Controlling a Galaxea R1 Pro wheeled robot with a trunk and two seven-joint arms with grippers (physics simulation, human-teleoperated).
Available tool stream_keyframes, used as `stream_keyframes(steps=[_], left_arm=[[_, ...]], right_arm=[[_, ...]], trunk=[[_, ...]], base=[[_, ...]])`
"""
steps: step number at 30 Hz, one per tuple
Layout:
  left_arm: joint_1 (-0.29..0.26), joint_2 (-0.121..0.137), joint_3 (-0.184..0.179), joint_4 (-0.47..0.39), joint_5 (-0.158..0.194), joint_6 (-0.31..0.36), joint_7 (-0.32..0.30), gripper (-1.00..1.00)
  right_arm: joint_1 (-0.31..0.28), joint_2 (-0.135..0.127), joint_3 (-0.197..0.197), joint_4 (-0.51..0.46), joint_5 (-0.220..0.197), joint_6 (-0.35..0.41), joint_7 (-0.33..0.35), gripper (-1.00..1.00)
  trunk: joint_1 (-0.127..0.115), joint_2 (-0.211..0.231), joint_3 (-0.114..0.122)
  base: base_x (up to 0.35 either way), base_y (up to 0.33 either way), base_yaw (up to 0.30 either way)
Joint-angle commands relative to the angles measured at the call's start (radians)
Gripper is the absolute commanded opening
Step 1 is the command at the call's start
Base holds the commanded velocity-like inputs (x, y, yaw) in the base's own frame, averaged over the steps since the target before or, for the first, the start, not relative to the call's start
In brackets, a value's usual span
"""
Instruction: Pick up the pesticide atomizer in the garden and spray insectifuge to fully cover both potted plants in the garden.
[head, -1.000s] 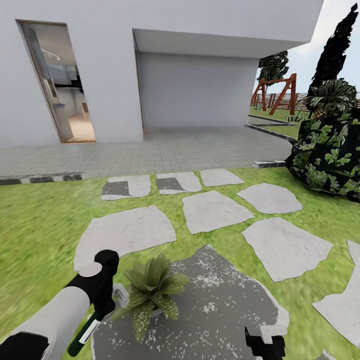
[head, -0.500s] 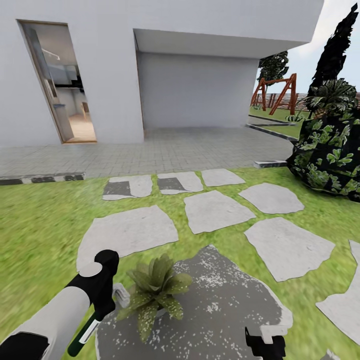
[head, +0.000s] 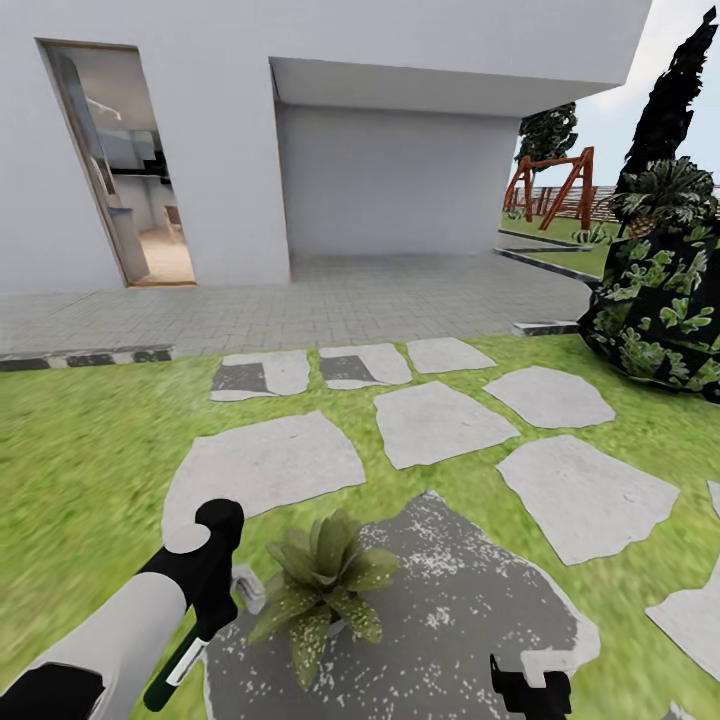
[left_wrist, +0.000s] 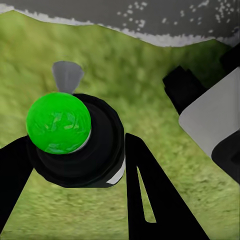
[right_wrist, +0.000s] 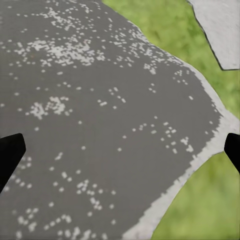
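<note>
Your left hand (left_wrist: 75, 165) pinches the pesticide atomizer (head: 178, 662) just beside a potted plant (head: 322, 578) on a dark stepping stone (head: 450, 620), while your right hand (right_wrist: 120, 150) hovers spread above that stone.

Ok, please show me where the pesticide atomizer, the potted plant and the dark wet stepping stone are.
pesticide atomizer (head: 178, 664), head view, on the white label of its dark green body.
potted plant (head: 322, 575), head view, centre of its leaf rosette.
dark stepping stone (head: 450, 620), head view, bare speckled surface beside the plant.
</note>
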Motion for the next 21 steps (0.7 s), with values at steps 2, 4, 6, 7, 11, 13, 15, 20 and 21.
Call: stream_keyframes(steps=[2, 4, 6, 7, 11, 13, 15, 20, 21], left_arm=[[0.002, 0.005, -0.005, -0.001, -0.003, 0.010, -0.009, -1.00], [0.003, 0.008, -0.005, 0.000, -0.001, 0.011, -0.009, -1.00], [0.004, 0.007, -0.004, 0.000, 0.004, 0.014, -0.009, -1.00], [0.004, 0.005, -0.004, -0.001, 0.004, 0.014, -0.009, -1.00], [0.003, 0.001, -0.001, -0.001, 0.001, 0.015, -0.009, -1.00], [0.002, -0.004, -0.002, -0.003, 0.004, 0.017, -0.009, -1.00], [0.001, -0.016, -0.004, -0.004, 0.002, 0.017, -0.009, -1.00], [0.000, -0.024, -0.006, -0.002, -0.004, 0.017, -0.009, -1.00], [0.000, -0.024, -0.007, -0.002, -0.004, 0.016, -0.009, -1.00]], right_arm=[[-0.001, 0.000, 0.002, 0.001, 0.007, -0.002, -0.007, 1.00], [-0.001, 0.000, 0.002, 0.001, 0.006, -0.002, -0.007, 1.00], [-0.001, 0.000, 0.002, 0.001, 0.007, -0.002, -0.007, 1.00], [-0.001, 0.000, 0.002, 0.001, 0.006, -0.002, -0.007, 1.00], [-0.001, 0.000, 0.002, 0.001, 0.007, -0.002, -0.007, 1.00], [-0.001, 0.000, 0.002, 0.001, 0.007, -0.002, -0.007, 1.00], [-0.001, 0.000, 0.002, 0.001, 0.007, -0.002, -0.007, 1.00], [-0.001, 0.000, 0.002, 0.001, 0.006, -0.002, -0.007, 1.00], [-0.001, 0.000, 0.002, 0.001, 0.006, -0.002, -0.007, 1.00]], trunk=[[0.000, 0.000, -0.001], [0.000, 0.000, -0.001], [0.000, 0.000, -0.001], [0.000, 0.000, -0.001], [0.000, 0.000, -0.001], [0.000, 0.000, -0.001], [0.000, 0.000, -0.001], [0.000, 0.000, -0.001], [0.000, 0.000, -0.001]], base=[[0.001, 0.008, 0.000], [0.000, 0.002, 0.000], [0.000, 0.001, 0.000], [0.000, 0.000, 0.000], [0.000, 0.000, 0.000], [0.003, 0.000, 0.000], [0.096, 0.000, 0.000], [0.165, 0.000, 0.000], [0.037, 0.000, 0.000]])
